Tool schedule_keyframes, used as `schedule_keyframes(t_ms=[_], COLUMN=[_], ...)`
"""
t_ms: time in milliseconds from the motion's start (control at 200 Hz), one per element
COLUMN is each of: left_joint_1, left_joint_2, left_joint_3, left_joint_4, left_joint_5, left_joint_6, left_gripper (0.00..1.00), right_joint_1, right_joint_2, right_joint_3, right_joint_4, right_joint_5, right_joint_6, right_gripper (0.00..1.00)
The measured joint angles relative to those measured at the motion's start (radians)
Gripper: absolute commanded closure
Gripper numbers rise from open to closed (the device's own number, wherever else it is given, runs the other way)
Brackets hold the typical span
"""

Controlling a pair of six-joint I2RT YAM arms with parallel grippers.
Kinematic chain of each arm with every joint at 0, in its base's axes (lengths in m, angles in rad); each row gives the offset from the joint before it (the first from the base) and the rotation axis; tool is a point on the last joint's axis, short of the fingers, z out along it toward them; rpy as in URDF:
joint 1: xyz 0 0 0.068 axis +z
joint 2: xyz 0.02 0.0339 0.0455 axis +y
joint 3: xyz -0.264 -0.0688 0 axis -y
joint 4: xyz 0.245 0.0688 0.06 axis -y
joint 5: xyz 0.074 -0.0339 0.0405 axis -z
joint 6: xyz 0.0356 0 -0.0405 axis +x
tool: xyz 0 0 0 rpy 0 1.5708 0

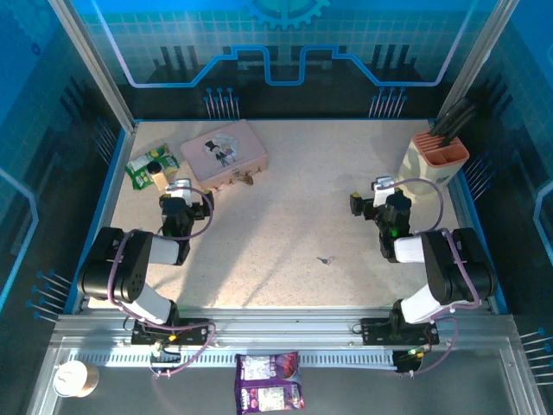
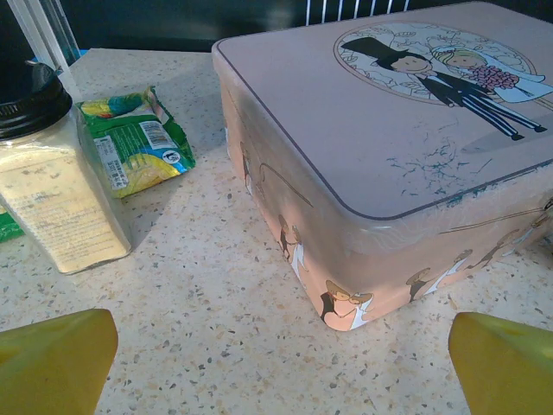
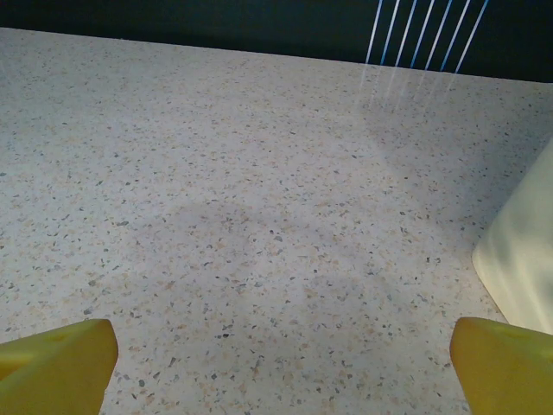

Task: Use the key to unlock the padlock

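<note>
Left gripper [image 2: 281, 367]: fingers spread wide, holding nothing, poised just short of the near corner of the pink tin [image 2: 389, 156]. Right gripper [image 3: 281, 367]: fingers likewise spread and empty, over bare table [image 3: 216, 216].

In the top view the padlock [image 1: 247, 179] lies against the tin's front edge. The key [image 1: 326, 259] lies flat on the table, well apart from the padlock, in the open ground between the two arms. Neither item is secured.

Risks, as judged:
- The key is thin and flat, so a pinch may skate over it or flick it away.
- The padlock is small and may twist or slide if not braced during insertion.
- The jar [image 2: 43, 173] and green packet [image 2: 138, 143] beside the left arm could be knocked
</note>
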State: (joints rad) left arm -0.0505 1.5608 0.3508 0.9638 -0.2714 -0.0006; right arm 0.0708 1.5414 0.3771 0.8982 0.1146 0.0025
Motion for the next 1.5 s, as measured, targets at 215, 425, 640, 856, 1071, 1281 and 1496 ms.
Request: schedule_keyframes(t_ms=[215, 425, 640, 856, 1071, 1281, 1496], left_joint_1=[0.0, 0.0, 0.0, 0.0, 0.0, 0.0, -0.011], left_joint_2=[0.0, 0.0, 0.0, 0.0, 0.0, 0.0, -0.045], left_joint_3=[0.0, 0.0, 0.0, 0.0, 0.0, -0.016, -0.156], left_joint_4=[0.0, 0.0, 0.0, 0.0, 0.0, 0.042, 0.179], left_joint_5=[0.0, 0.0, 0.0, 0.0, 0.0, 0.023, 0.06], left_joint_6=[0.0, 0.0, 0.0, 0.0, 0.0, 0.003, 0.019], left_gripper=[0.01, 0.01, 0.01, 0.01, 0.01, 0.01, 0.01], right_joint_1=[0.0, 0.0, 0.0, 0.0, 0.0, 0.0, 0.003], right_joint_2=[0.0, 0.0, 0.0, 0.0, 0.0, 0.0, -0.022], right_joint_3=[0.0, 0.0, 0.0, 0.0, 0.0, 0.0, -0.066], right_joint_4=[0.0, 0.0, 0.0, 0.0, 0.0, 0.0, 0.077], right_joint_5=[0.0, 0.0, 0.0, 0.0, 0.0, -0.001, -0.019], right_joint_6=[0.0, 0.0, 0.0, 0.0, 0.0, 0.0, -0.019], right_gripper=[0.0, 0.01, 0.0, 0.0, 0.0, 0.0, 0.0])
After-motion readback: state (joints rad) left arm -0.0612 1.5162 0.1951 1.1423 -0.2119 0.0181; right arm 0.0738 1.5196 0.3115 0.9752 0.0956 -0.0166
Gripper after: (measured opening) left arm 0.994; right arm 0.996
